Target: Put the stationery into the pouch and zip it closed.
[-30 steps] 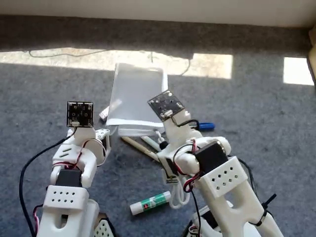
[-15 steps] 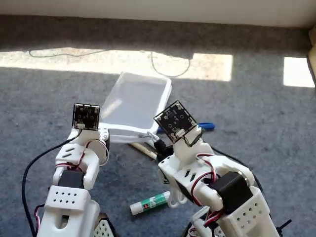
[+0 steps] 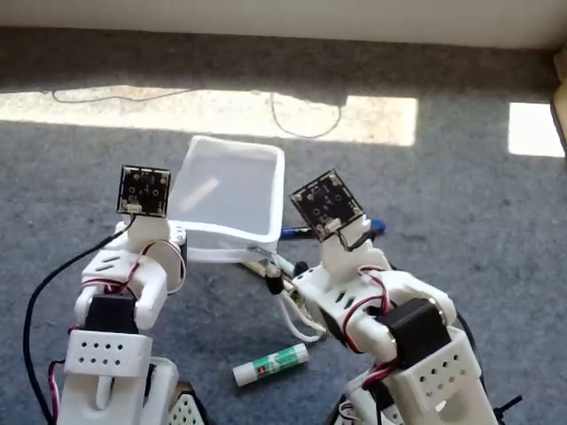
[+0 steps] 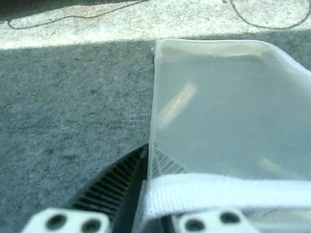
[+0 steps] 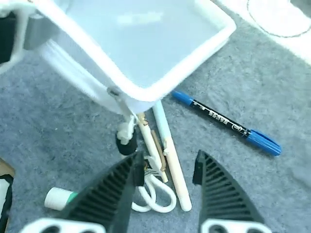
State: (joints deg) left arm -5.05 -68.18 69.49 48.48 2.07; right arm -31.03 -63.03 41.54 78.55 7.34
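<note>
Pouch (image 3: 226, 190) now further left, blue pen (image 5: 226, 124) whole in right wrist view, part-hidden from above, left gripper (image 4: 148, 194) clamped on pouch, right gripper (image 5: 168, 162) wide apart, empty.

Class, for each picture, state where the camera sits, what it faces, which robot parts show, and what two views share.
High view: fixed above, looking down on both arms, the pouch and glue stick.
Left wrist view: on the left arm, facing the pouch; its gripper is shut on the pouch's edge.
Right wrist view: on the right arm, looking down past its open gripper at pencils and pen.
Shared: the pouch shows in all three.
</note>
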